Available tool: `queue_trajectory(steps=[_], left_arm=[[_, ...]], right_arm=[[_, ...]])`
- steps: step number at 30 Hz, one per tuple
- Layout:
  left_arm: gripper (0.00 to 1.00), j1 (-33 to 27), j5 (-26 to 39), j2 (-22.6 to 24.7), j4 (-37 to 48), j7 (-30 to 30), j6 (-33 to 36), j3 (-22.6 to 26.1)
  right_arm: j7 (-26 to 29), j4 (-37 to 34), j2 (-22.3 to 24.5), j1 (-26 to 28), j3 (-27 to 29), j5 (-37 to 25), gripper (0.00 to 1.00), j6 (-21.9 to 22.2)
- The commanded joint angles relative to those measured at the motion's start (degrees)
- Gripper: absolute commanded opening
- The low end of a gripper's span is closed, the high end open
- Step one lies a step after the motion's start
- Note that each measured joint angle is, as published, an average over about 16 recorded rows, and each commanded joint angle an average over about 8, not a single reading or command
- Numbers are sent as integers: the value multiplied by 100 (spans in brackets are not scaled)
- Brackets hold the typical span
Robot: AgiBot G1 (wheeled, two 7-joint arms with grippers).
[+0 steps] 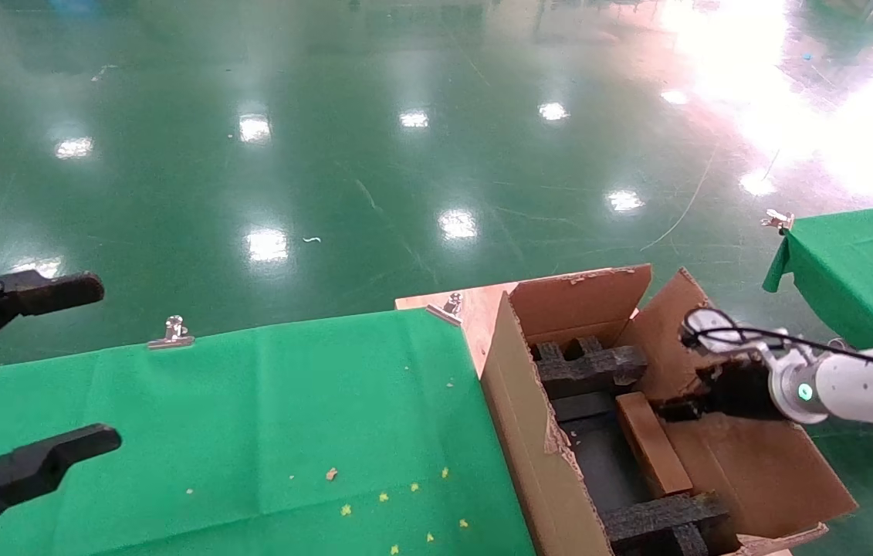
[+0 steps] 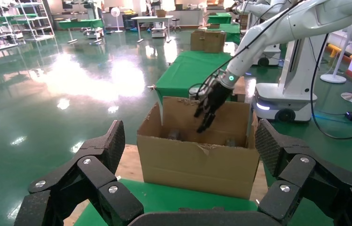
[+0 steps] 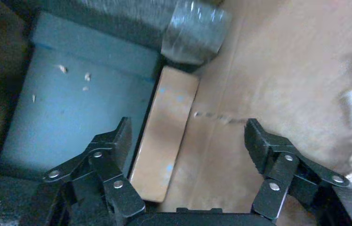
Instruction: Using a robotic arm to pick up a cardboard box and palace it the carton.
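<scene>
The large brown carton (image 1: 515, 409) stands on a wooden board at the right end of the green table, with black foam blocks (image 1: 590, 367) inside. The small flat cardboard box (image 1: 653, 445) lies inside it, along the right wall. The white robotic arm (image 1: 861, 386) reaches in from the right. Its right gripper (image 1: 681, 406) hangs just above the box's far end. In the right wrist view this gripper (image 3: 190, 137) is open and empty, and the box (image 3: 167, 136) lies free below, nearer one finger. My left gripper (image 1: 100, 367) is open and empty over the table's left part.
The green cloth table (image 1: 251, 417) carries metal clips (image 1: 172, 332) on its far edge. A second green table (image 1: 868, 270) stands at the right. The left wrist view shows the carton (image 2: 197, 162), the right gripper (image 2: 209, 107) above it and a robot base (image 2: 282, 101) behind.
</scene>
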Motion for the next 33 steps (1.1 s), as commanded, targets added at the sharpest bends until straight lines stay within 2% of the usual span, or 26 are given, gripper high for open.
queue_trajectory(steps=[1,7,12,16,20,26,33], left_arm=[[100,0,0,0,0,0,0,0],[100,0,0,0,0,0,0,0],[100,0,0,0,0,0,0,0],[100,0,0,0,0,0,0,0],[100,0,0,0,0,0,0,0],[100,1,0,-1,1,0,-1,0],[100,2,0,-2,2,0,-2,0]], right_arm=[[-105,34,44,7,43,50,100,43],[-468,613,175,558,192,-150,100,13],[-879,1503,362,939,381,-203,100,87],[-1444,2350,553,1068,610,84,100,137],[-2270,3008,664,1134,890,667,100,-79],[-3214,3396,666,1215,1195,1434,100,-593],[-3291,3415,644,1216,1271,1591,100,-726]])
